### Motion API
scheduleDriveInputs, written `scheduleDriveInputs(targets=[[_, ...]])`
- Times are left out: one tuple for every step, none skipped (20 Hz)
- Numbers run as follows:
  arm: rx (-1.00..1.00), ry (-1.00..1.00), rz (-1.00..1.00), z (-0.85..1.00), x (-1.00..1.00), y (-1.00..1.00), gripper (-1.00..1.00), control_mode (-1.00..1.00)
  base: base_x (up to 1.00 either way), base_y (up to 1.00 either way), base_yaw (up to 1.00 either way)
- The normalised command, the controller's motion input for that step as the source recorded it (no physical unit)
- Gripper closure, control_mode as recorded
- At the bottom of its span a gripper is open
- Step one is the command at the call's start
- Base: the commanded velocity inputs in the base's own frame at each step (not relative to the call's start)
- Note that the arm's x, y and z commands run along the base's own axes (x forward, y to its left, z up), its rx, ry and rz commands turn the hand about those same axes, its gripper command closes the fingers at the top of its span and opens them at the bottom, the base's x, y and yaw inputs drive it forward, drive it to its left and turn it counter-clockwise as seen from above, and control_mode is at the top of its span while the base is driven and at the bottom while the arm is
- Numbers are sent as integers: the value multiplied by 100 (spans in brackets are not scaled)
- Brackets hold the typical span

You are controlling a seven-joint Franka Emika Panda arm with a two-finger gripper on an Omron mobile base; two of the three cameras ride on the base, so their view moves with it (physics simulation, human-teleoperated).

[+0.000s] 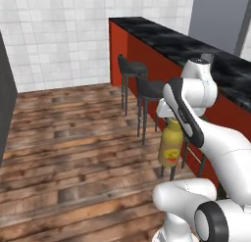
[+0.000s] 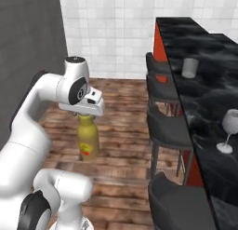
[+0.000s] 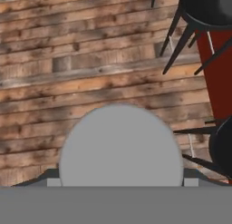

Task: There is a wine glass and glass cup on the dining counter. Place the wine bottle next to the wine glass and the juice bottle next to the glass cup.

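Observation:
The juice bottle (image 1: 169,147) (image 2: 88,141), squat and yellow-orange with a red-and-yellow label, hangs upright above the wooden floor. My gripper (image 2: 85,114) (image 1: 171,119) is shut on its neck from above, left of the dining counter (image 2: 211,91) (image 1: 162,37). On the black marble top stand the greyish glass cup (image 2: 189,67) farther back and the stemmed wine glass (image 2: 228,128) nearer. In the hand view a round grey shape (image 3: 121,146) sits close in front of the camera. The wine bottle is out of view.
Black bar stools (image 2: 170,129) (image 1: 131,67) line the counter's red side, between the bottle and the counter top; their legs show in the hand view (image 3: 181,41). Open wooden floor (image 1: 73,153) lies to the left, a white tiled wall (image 1: 59,35) behind.

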Motion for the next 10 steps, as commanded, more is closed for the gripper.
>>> scheduleDriveInputs(targets=[[0,0,0,0,0,0,100,100,88,37,-9],[0,0,0,0,0,0,100,100,88,37,-9],[0,0,0,0,0,0,100,100,88,38,-9],[0,0,0,0,0,0,100,100,88,39,-9],[0,0,0,0,0,0,100,100,87,40,-10],[0,0,0,0,0,0,100,100,87,40,-9],[0,0,0,0,0,0,100,100,87,40,-10],[0,0,0,0,0,0,100,100,88,40,-11],[0,0,0,0,0,0,100,100,88,38,-12],[0,0,0,0,0,0,100,100,89,36,-15]])
